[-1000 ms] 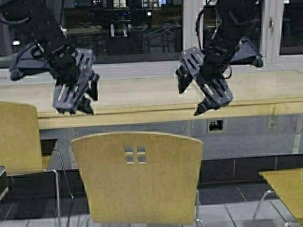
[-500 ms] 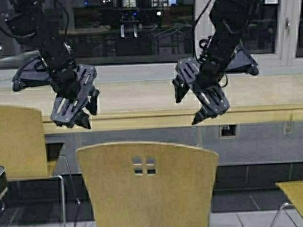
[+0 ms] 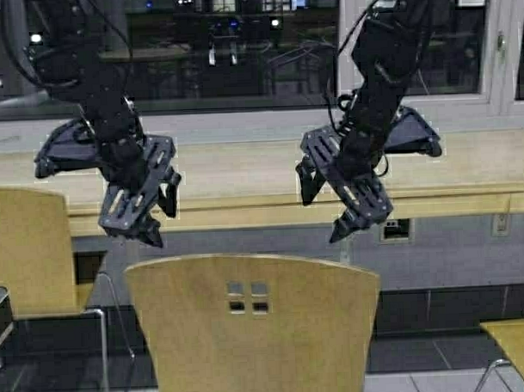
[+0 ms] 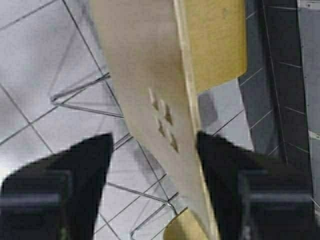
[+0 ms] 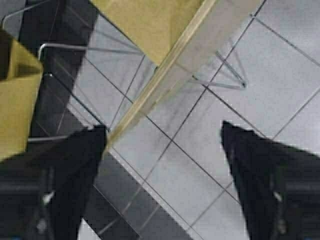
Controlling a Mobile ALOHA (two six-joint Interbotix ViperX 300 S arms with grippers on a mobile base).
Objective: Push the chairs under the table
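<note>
The middle chair [image 3: 254, 330] fills the lower centre of the high view, its curved back toward the camera with four small square cut-outs [image 3: 247, 297] near the top edge. It stands on the tiled floor in front of the table [image 3: 244, 175], not under it; the table is the long pale counter running across the middle of the frame below the dark windows. A second chair [image 3: 27, 251] stands at the left edge, and the corner of a third seat [image 3: 517, 338] shows at the lower right.

Both arms reach forward and bend down over the table's front edge. The left gripper [image 3: 142, 219] hangs at centre left, just above the left end of the chair's top edge, fingers spread apart and pointing down; in the left wrist view [image 4: 152, 165] the chair back [image 4: 145, 100] passes between the two dark fingers [image 4: 75, 175], with no visible contact. The right gripper [image 3: 347, 212] hangs at centre right, above the right part of the backrest, also spread wide; in the right wrist view [image 5: 162, 160] the backrest edge [image 5: 165, 75] runs toward one finger [image 5: 75, 165] and floor tiles show between the fingers.

A wall socket [image 3: 395, 231] sits under the table. No writing is readable.
</note>
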